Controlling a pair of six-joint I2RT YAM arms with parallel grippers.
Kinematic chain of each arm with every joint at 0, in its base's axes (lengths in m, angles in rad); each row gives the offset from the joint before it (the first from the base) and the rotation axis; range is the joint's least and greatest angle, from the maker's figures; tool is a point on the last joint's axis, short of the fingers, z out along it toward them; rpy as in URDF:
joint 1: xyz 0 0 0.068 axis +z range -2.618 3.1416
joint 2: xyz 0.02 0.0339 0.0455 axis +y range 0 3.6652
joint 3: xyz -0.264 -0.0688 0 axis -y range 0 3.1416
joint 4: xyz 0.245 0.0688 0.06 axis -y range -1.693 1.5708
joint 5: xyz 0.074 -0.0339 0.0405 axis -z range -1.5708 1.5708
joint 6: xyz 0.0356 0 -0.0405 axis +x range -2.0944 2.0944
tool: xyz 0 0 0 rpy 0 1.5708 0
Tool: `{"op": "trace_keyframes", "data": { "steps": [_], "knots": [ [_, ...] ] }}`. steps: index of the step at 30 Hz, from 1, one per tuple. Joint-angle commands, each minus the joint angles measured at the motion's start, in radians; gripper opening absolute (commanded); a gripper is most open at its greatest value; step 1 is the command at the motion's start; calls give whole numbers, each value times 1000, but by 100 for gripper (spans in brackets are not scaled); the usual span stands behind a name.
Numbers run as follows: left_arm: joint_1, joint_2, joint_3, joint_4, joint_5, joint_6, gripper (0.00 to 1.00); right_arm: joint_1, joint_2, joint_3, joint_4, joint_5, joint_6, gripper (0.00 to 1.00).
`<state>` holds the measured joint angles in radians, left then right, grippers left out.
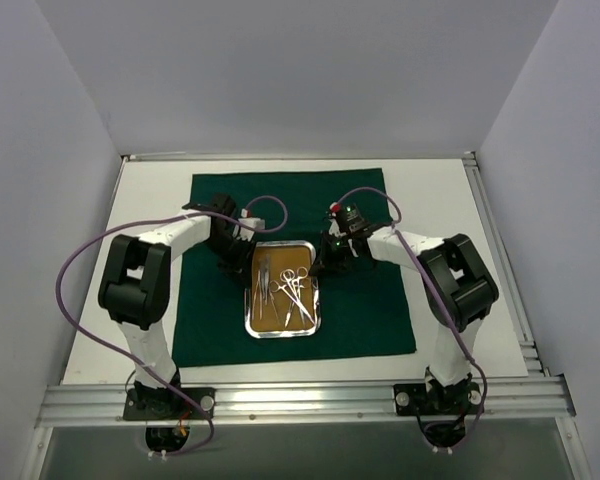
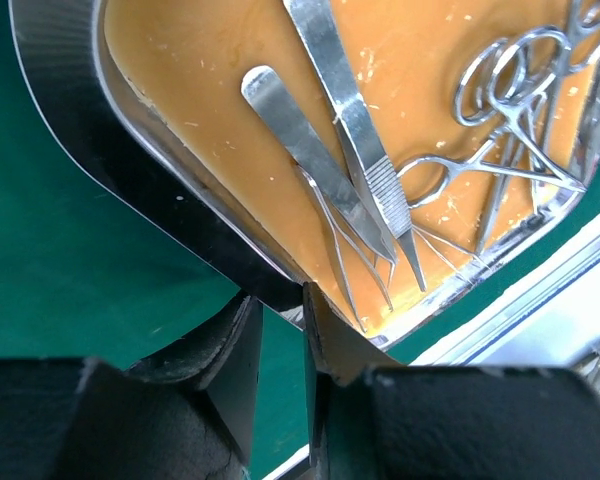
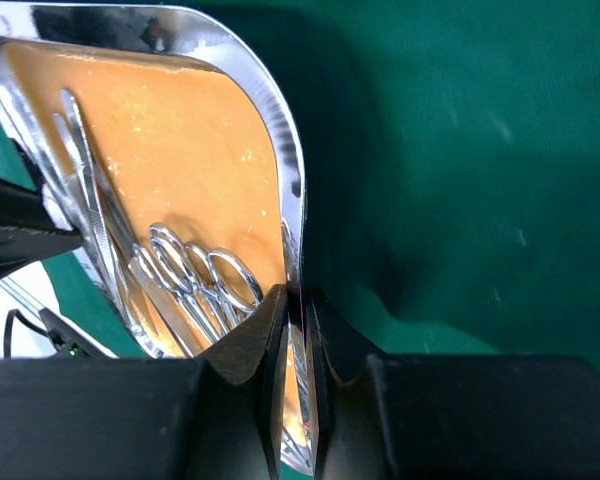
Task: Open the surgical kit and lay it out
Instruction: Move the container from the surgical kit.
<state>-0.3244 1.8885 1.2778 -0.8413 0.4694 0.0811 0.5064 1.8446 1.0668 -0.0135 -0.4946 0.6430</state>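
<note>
The dark green cloth [image 1: 370,310] lies spread flat on the table. On its middle stands the small steel tray [image 1: 283,334] with its orange-brown inside. In it lie several thin tweezers [image 2: 300,140] on the left and the ring-handled clamps [image 3: 185,268] on the right. My left gripper [image 2: 278,300] straddles the tray's far left rim [image 2: 130,170], one finger inside and one outside, closed against the sloping wall. At the far right rim [image 3: 280,130], my right gripper [image 3: 295,300] is shut, the thin edge pinched between its pads. In the top view both grippers [image 1: 232,262] [image 1: 326,260] flank the tray's far corners.
White table [image 1: 450,200] shows around the cloth, with grey walls on three sides. An aluminium rail [image 1: 300,398] runs along the near edge, holding both arm bases. A purple cable [image 1: 75,270] loops out from the left arm.
</note>
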Motion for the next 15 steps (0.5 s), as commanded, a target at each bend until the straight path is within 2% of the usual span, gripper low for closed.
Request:
{"op": "trace_keyframes", "data": {
  "steps": [1,15],
  "knots": [
    [16,-58,64,-36,54,46,2,17,44,96,17,-76,12,0],
    [154,14,192,-64,0,80,2,21,252,453,-74,-48,9,0]
  ]
}}
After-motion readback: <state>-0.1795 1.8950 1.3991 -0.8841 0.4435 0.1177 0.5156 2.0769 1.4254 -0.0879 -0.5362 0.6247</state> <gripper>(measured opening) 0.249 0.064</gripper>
